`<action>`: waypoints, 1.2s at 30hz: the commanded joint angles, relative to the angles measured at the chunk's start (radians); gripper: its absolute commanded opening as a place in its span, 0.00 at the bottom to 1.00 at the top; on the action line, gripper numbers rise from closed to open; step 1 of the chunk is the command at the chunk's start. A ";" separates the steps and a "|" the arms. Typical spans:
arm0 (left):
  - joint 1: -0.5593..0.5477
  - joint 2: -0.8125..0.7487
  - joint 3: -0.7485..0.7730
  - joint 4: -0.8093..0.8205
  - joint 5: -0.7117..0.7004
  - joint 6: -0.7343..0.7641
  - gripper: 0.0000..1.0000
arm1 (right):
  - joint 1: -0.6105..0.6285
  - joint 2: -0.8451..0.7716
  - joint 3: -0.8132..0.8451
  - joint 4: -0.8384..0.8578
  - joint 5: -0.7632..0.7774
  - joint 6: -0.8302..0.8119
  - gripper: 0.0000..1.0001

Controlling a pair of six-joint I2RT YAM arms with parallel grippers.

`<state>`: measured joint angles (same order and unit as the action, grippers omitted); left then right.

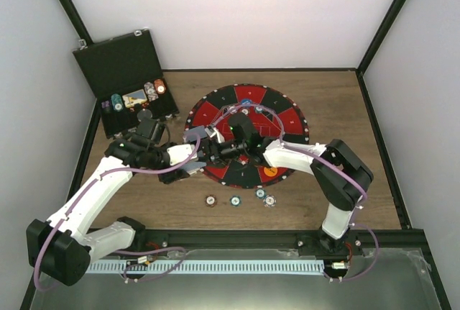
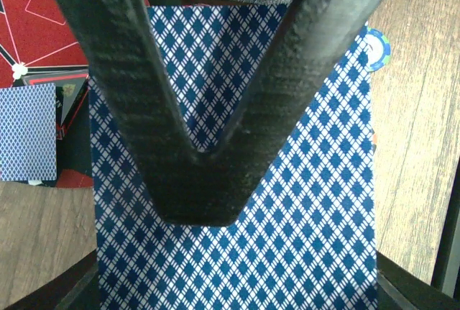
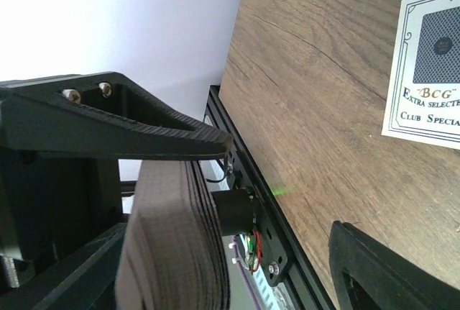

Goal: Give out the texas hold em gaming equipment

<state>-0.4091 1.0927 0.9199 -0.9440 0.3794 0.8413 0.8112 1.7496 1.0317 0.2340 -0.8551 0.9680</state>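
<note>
My left gripper [image 2: 241, 229] is shut on a deck of blue diamond-backed playing cards [image 2: 309, 202]. In the top view it [image 1: 195, 156] sits at the left rim of the round mat. A card [image 2: 27, 131] lies face down on the mat edge. My right gripper [image 3: 230, 213] is closing on the deck of cards [image 3: 172, 252], seen edge-on. In the top view it [image 1: 224, 143] is over the mat, close to the left gripper. Several chips [image 1: 235, 200] lie on the wood below the mat; one chip [image 2: 375, 47] shows beside the held deck. An orange disc [image 1: 270, 171] and a blue disc [image 1: 246, 101] lie on the mat.
The red-and-black mat [image 1: 287, 119] fills the table's middle. The open black case [image 1: 115, 65] stands at the back left with chips in it. A white-bordered printed card [image 3: 431, 65] lies on the wood. The black front rail [image 3: 244, 173] runs along the table's near edge.
</note>
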 commanded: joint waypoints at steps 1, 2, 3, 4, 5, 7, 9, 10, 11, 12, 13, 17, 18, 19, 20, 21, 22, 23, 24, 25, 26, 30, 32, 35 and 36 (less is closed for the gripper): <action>0.003 -0.013 0.024 0.005 0.023 0.005 0.15 | 0.008 0.031 0.043 0.028 -0.027 0.001 0.72; 0.003 -0.014 0.026 0.005 0.022 0.005 0.15 | 0.006 0.037 0.044 0.024 -0.028 -0.002 0.69; 0.003 -0.015 0.026 0.004 0.023 0.006 0.15 | 0.003 0.042 0.041 0.024 -0.030 -0.004 0.66; 0.003 -0.014 0.028 0.004 0.023 0.006 0.15 | 0.000 0.046 0.035 0.025 -0.033 -0.005 0.63; 0.004 -0.014 0.029 0.004 0.023 0.006 0.15 | -0.006 0.048 0.031 0.026 -0.034 -0.004 0.60; 0.004 -0.014 0.031 0.001 0.023 0.008 0.15 | -0.018 0.042 0.012 0.034 -0.037 -0.001 0.57; 0.004 -0.016 0.031 0.002 0.021 0.010 0.15 | -0.031 0.030 -0.010 0.035 -0.038 -0.001 0.53; 0.004 -0.016 0.030 0.002 0.020 0.010 0.15 | -0.038 0.020 -0.019 0.033 -0.038 -0.003 0.52; 0.003 -0.016 0.028 0.002 0.018 0.011 0.15 | -0.044 0.011 -0.027 0.030 -0.036 -0.007 0.50; 0.004 -0.016 0.026 0.002 0.018 0.012 0.15 | -0.049 -0.002 -0.035 0.024 -0.034 -0.010 0.48; 0.004 -0.015 0.026 0.003 0.017 0.014 0.15 | -0.053 -0.012 -0.041 0.017 -0.030 -0.014 0.46; 0.003 -0.010 0.025 0.007 0.016 0.015 0.15 | -0.063 -0.053 -0.056 -0.011 -0.020 -0.026 0.39; 0.004 -0.010 0.025 0.007 0.018 0.015 0.15 | -0.064 -0.061 -0.056 -0.023 -0.015 -0.031 0.38; 0.005 -0.009 0.025 0.008 0.019 0.013 0.15 | -0.063 -0.068 -0.057 -0.032 -0.012 -0.035 0.37; 0.004 -0.008 0.023 0.010 0.019 0.013 0.15 | -0.063 -0.074 -0.058 -0.038 -0.011 -0.037 0.37; 0.004 -0.008 0.023 0.010 0.021 0.011 0.15 | -0.063 -0.079 -0.061 -0.041 -0.011 -0.037 0.37; 0.004 -0.007 0.023 0.010 0.020 0.011 0.15 | -0.063 -0.087 -0.063 -0.043 -0.010 -0.036 0.36; 0.004 -0.008 0.022 0.010 0.018 0.012 0.15 | -0.063 -0.094 -0.066 -0.044 -0.010 -0.035 0.35; 0.004 -0.008 0.021 0.010 0.017 0.013 0.15 | -0.063 -0.103 -0.069 -0.047 -0.007 -0.035 0.34; 0.003 -0.009 0.019 0.011 0.016 0.013 0.15 | -0.063 -0.112 -0.071 -0.052 -0.003 -0.035 0.33; 0.004 -0.010 0.016 0.010 0.014 0.014 0.15 | -0.064 -0.121 -0.071 -0.059 0.002 -0.037 0.31; 0.004 -0.009 0.009 0.013 0.010 0.018 0.15 | -0.071 -0.152 -0.070 -0.101 0.022 -0.046 0.27; 0.004 -0.012 0.008 0.013 0.009 0.017 0.15 | -0.077 -0.168 -0.075 -0.114 0.028 -0.049 0.21; 0.004 -0.013 0.006 0.014 0.007 0.018 0.15 | -0.093 -0.189 -0.087 -0.122 0.028 -0.048 0.14; 0.003 -0.013 0.005 0.014 0.007 0.019 0.15 | -0.100 -0.196 -0.091 -0.120 0.024 -0.046 0.12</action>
<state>-0.4091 1.0927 0.9199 -0.9516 0.3683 0.8448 0.7368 1.6016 0.9546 0.1474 -0.8421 0.9318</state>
